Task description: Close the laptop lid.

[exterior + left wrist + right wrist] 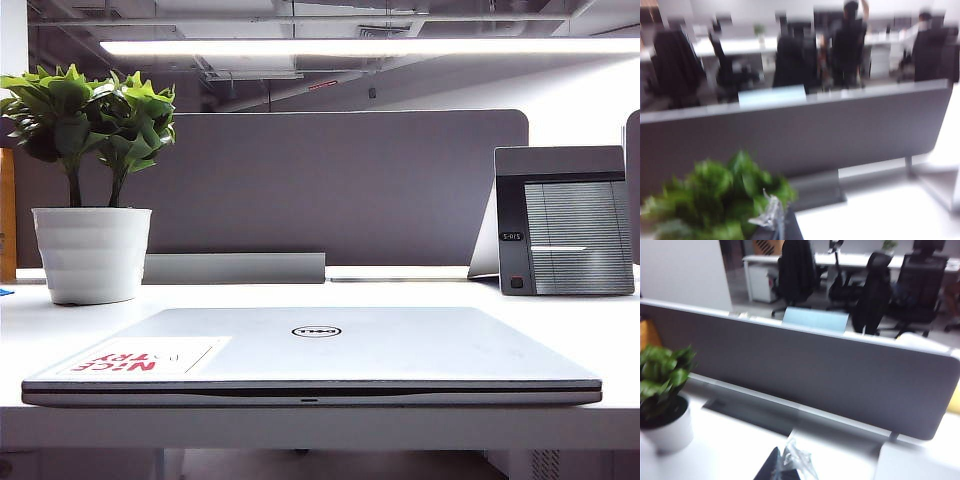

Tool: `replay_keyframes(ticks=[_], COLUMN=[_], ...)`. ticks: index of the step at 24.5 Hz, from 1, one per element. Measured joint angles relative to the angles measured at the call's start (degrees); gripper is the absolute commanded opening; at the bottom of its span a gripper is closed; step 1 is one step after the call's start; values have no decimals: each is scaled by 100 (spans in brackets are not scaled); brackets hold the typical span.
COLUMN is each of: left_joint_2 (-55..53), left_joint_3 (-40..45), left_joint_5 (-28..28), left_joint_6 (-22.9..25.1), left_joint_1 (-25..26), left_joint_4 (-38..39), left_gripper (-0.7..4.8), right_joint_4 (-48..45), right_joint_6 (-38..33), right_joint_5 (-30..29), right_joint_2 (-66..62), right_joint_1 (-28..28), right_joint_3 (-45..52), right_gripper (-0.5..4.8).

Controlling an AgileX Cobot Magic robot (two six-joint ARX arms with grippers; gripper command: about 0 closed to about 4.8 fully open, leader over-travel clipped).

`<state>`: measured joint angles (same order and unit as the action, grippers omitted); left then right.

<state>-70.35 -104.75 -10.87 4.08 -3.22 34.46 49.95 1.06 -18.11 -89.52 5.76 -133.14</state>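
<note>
Your lid (340, 345) lay flat and shut at the table's near edge, long axis side to side. Left gripper (771, 216) and right gripper (790, 462) rode high, aimed away; both were shut, and the nearer arm couldn't be told.

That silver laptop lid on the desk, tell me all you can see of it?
The laptop lid is a wide, thin silver panel, metal by its look, with an oval Dell logo at its centre and a white sticker with red letters near one front corner. It lies fully shut, flat on the laptop's base, on the white desk in front of the potted plant. Nothing else touches it. Neither the left gripper nor the right gripper appears near it; the wrist views show neither clearly.
</note>
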Motion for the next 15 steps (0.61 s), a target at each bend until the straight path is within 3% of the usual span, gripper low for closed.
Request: replay_keyframes(ticks=[4,15], left_joint_2=[7,33], left_joint_3=[68,63], left_joint_5=[0,-57], left_joint_6=[17,-378], left_joint_1=[-2,-2], left_joint_4=[474,433], left_gripper=[-5,-5], right_joint_4=[404,350], right_joint_6=[-4,-87], right_joint_5=[46,44], right_joint_2=[-61,-87], right_joint_1=[-39,-35], right_joint_3=[72,68], right_gripper=[-5,-5])
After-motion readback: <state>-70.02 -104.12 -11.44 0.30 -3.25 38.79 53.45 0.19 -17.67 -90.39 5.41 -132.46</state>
